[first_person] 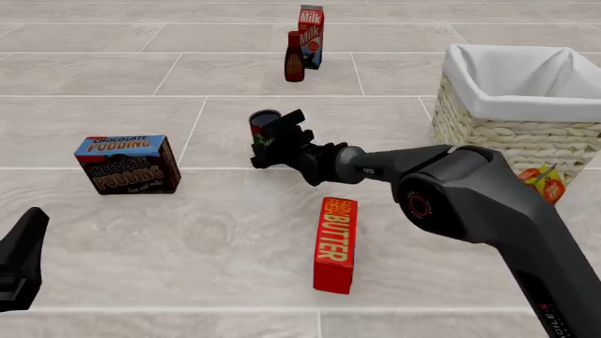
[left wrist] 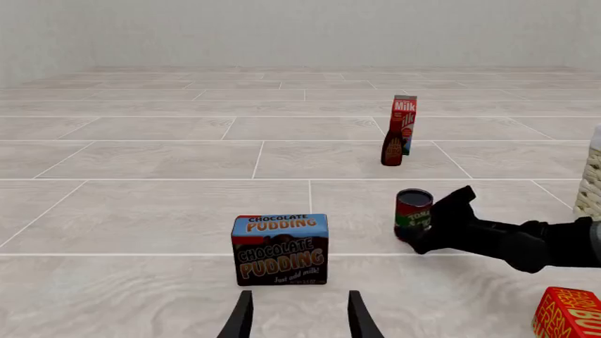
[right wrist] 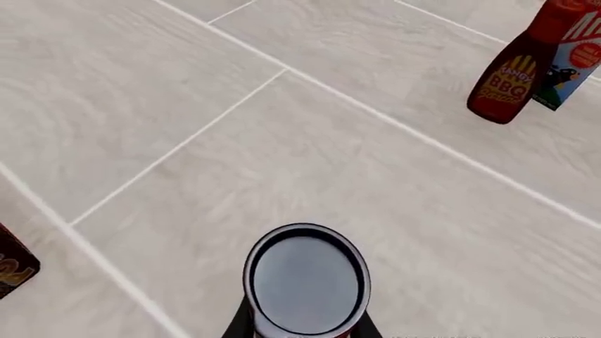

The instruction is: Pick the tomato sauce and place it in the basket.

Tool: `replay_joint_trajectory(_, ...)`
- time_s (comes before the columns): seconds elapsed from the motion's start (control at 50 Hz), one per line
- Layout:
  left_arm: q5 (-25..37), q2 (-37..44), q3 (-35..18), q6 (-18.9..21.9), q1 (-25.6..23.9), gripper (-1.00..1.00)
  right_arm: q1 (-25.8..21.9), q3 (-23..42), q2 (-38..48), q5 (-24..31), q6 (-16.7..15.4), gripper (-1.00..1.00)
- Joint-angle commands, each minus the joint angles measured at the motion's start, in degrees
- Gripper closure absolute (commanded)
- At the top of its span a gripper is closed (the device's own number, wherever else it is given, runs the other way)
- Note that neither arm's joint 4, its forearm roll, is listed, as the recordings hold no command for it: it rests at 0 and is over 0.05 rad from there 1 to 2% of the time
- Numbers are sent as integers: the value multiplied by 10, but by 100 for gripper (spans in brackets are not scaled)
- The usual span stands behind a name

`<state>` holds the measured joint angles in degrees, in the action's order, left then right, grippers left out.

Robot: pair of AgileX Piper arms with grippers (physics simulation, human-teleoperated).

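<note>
The tomato sauce (first_person: 264, 120) is a small tin with a dark top and a red and green label, standing upright on the tiled surface. It also shows in the left wrist view (left wrist: 413, 204) and the right wrist view (right wrist: 305, 282). My right gripper (first_person: 272, 137) reaches from the right and its fingers close on the can's sides, low on the can. The wicker basket (first_person: 497, 134) with its white liner stands to the right of the can. My left gripper (left wrist: 300, 320) is open and empty, near the front left (first_person: 19, 260).
A chocolate pudding box (first_person: 127, 164) stands to the left. A red butter box (first_person: 336, 243) lies in front of the can. A BBQ bottle (first_person: 295, 56) and a milk carton (first_person: 311, 27) stand behind. A small orange carton (first_person: 545, 184) sits by the basket's front.
</note>
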<state>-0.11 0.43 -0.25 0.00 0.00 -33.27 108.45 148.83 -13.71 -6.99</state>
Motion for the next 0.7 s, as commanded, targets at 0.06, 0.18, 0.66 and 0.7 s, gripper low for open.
replay_joint_trajectory(0.06,0,0,0,0,0,-100,-2,-79,-58,-41,5,100)
replay_joint_trajectory(0.18,0,0,0,0,0,-100,0,-139,-101,-68,4,100)
replay_joint_trajectory(0.66,0,0,0,0,0,-100,13,-311,-275,-111,-14,100)
replay_joint_trajectory(0.7,0,0,0,0,0,-100,15,-319,-290,-106,-14,100)
